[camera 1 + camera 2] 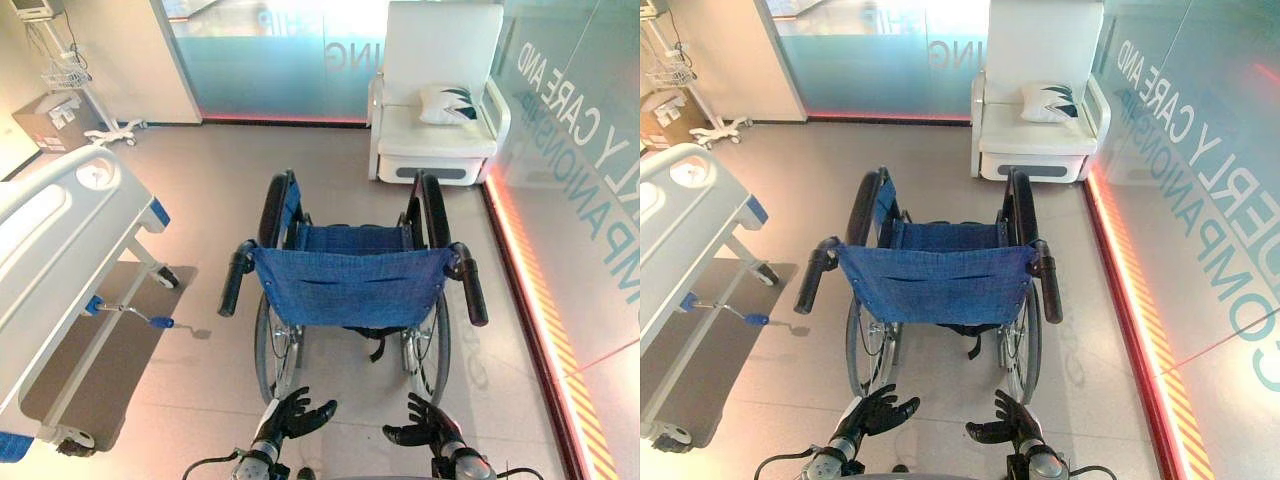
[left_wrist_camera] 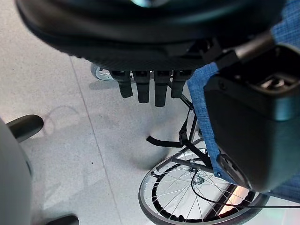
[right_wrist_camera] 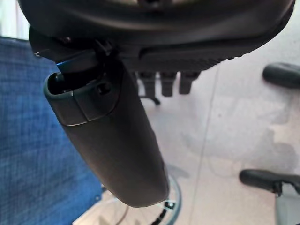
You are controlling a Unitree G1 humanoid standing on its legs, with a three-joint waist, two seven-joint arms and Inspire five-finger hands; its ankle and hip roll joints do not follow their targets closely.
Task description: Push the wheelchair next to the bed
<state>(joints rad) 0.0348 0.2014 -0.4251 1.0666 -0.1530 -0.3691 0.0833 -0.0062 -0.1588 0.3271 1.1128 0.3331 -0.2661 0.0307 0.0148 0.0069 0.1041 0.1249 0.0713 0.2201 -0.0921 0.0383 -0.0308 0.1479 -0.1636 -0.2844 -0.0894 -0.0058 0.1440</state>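
Wheelchair with a blue fabric backrest, black armrests and spoked rear wheels (image 1: 348, 285) stood in the middle of the pale tiled floor (image 1: 210, 200). Its back was turned to the robot and its seat faced a white padded armchair (image 1: 437, 60) against the far frosted glass wall. A white pillow with a dark leaf print (image 1: 447, 104) lay on the armchair's seat. The white hospital bed (image 1: 60, 230) was on the robot's left, resting on the bare floor. It was apart from the wheelchair, with bare floor between them. A crank with a blue grip (image 1: 160, 322) stuck out from the bed's foot end toward the wheelchair.

The left hand (image 1: 295, 415) and the right hand (image 1: 425, 428) hovered low behind the rear wheels. Both were well short of the black left push handle (image 1: 236, 278) and the black right push handle (image 1: 470, 285). Each hand's fingers were spread apart and relaxed, clasping nothing and touching no part of the chair. The left wrist view showed the left hand's fingers (image 2: 143, 89) hanging straight above a spoked rear wheel (image 2: 161, 206) and the blue fabric.
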